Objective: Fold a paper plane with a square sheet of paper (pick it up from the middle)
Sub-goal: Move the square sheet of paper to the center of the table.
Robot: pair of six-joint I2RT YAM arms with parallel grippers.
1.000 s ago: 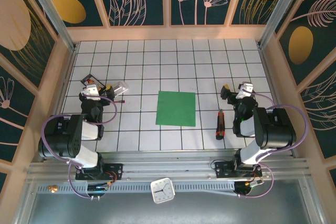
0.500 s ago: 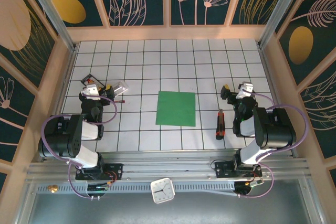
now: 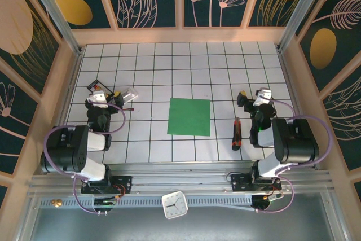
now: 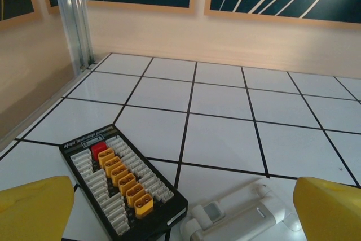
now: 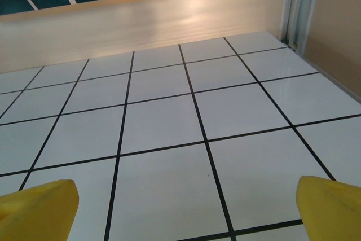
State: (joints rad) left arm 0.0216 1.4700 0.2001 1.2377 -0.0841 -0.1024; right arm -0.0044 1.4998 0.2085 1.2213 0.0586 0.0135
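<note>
The square sheet of paper (image 3: 189, 116) is bright green and lies flat and unfolded on the white grid table, midway between the two arms. The paper plane is out of view. My left gripper (image 3: 107, 92) is held up at the table's left, about two tiles from the sheet. In the left wrist view the left gripper (image 4: 180, 218) is open, its yellow fingertips (image 4: 34, 207) wide apart with nothing held. My right gripper (image 3: 252, 95) sits at the right of the sheet. In the right wrist view the right gripper (image 5: 183, 213) is open over bare tiles.
A black connector board (image 4: 121, 182) and a white plastic device (image 4: 242, 215) lie just ahead of the left gripper. A red-and-black screwdriver (image 3: 236, 134) lies between the sheet and the right arm. Wooden walls (image 3: 180, 35) ring the table.
</note>
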